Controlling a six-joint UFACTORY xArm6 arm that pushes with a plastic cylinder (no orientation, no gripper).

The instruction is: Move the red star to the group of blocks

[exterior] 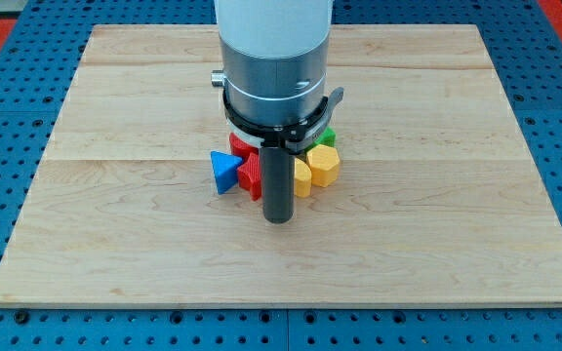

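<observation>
Our tip, no hand to open or close, sat just below the red plastic star, already close to the blue triangle and yellow hexagon, so only gentle nudging upward seemed wise.

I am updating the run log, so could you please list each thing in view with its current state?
my tip: down at the board, just below the cluster.
red star: against the cluster, partly hidden by the rod.
blue triangle: at the cluster's left edge.
yellow hexagon: at the cluster's right.
green block: mostly hidden, shape unclear.
wooden board: lying flat.
</observation>
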